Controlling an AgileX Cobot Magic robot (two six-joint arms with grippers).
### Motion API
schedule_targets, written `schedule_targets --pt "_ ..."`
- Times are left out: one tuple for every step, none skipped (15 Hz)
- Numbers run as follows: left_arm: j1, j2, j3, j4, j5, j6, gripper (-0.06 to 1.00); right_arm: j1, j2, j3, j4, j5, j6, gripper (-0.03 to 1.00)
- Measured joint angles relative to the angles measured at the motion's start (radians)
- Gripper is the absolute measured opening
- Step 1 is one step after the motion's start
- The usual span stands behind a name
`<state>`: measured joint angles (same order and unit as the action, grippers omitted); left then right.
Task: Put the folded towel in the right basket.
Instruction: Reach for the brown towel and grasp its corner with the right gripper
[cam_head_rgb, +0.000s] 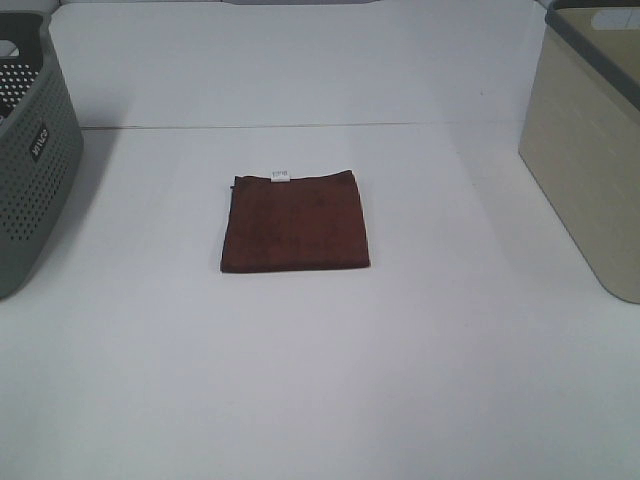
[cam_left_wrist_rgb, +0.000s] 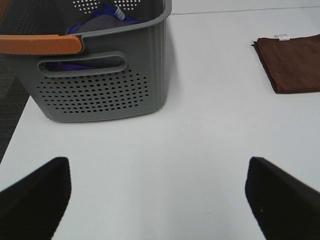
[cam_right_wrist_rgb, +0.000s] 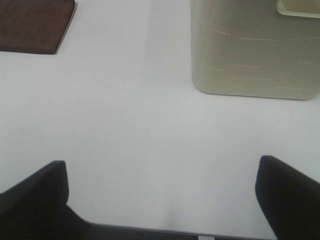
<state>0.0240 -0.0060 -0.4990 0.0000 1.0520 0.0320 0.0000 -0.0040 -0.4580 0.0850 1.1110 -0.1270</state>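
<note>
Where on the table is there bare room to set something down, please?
The table is bare between the grey basket and the folded towel, between the towel and the beige basket, and all along the near edge. Nowhere is crowded; only the grey basket holds some cloth.

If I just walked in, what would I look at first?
The dark brown folded towel jumps out, lying flat in the middle of the white table. A grey holey basket stands at the left edge, a plain beige basket at the right.

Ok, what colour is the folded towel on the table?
The towel is dark reddish brown; clearest in the exterior high view.
</note>
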Motion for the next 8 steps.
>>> schedule_targets --pt "0.000 0.000 0.000 0.000 0.000 0.000 0.88 0.000 0.000 0.000 0.000 0.000 0.000 0.98" --pt "0.000 0.000 0.000 0.000 0.000 0.000 0.88 0.000 0.000 0.000 0.000 0.000 0.000 0.98" --pt "0.000 0.000 0.000 0.000 0.000 0.000 0.88 0.000 0.000 0.000 0.000 0.000 0.000 0.98" --pt "0.000 0.000 0.000 0.000 0.000 0.000 0.88 0.000 0.000 0.000 0.000 0.000 0.000 0.98" --pt "0.000 0.000 0.000 0.000 0.000 0.000 0.88 0.000 0.000 0.000 0.000 0.000 0.000 0.98" --pt "0.000 0.000 0.000 0.000 0.000 0.000 0.88 0.000 0.000 0.000 0.000 0.000 0.000 0.98" --pt "0.000 0.000 0.000 0.000 0.000 0.000 0.88 0.000 0.000 0.000 0.000 0.000 0.000 0.98" --pt "0.000 0.000 0.000 0.000 0.000 0.000 0.88 0.000 0.000 0.000 0.000 0.000 0.000 0.98"
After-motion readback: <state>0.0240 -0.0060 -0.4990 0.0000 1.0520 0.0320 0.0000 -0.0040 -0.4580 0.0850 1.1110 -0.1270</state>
